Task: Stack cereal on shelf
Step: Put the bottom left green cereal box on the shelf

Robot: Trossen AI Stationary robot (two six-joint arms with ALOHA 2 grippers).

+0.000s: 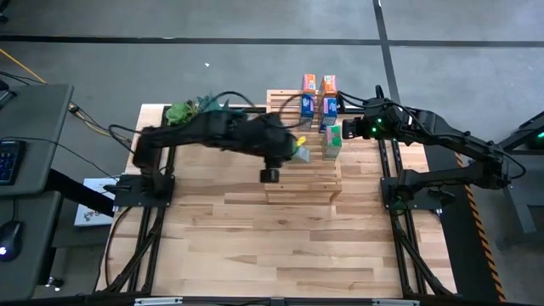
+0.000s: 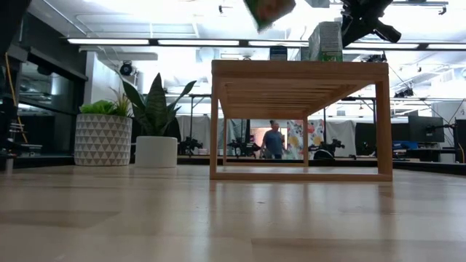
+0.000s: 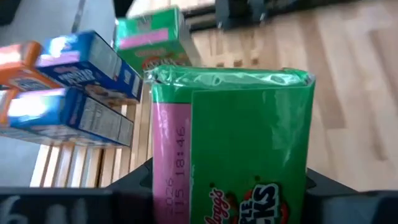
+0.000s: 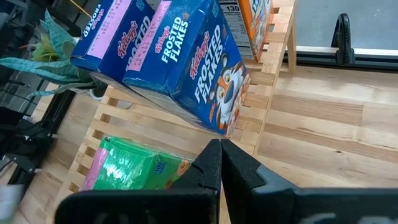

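The light slatted wooden shelf (image 1: 302, 183) stands at mid-table, also in the low view (image 2: 298, 69). At its far end are two orange boxes (image 1: 319, 82), two blue boxes (image 1: 319, 105) and one green box (image 1: 331, 141), which stands upright on the slats (image 2: 325, 40). My left gripper (image 1: 293, 151) holds the second green box (image 3: 249, 143) above the shelf. My right gripper (image 1: 350, 129) is shut and empty, just right of the standing green box; in its wrist view (image 4: 221, 162) it hovers over the slats near the blue boxes (image 4: 193, 62). My left gripper pinches the green box between its two fingers, which lie on its two opposite sides (image 3: 158, 186) at the end nearest the wrist. The box is lifted clear above the shelf top and sits tilted (image 2: 269, 11).
Two potted plants (image 1: 191, 109) stand at the table's far left, also in the low view (image 2: 102, 135). The shelf's near slats (image 1: 302, 191) are bare. A person (image 2: 274, 140) stands in the room beyond the table.
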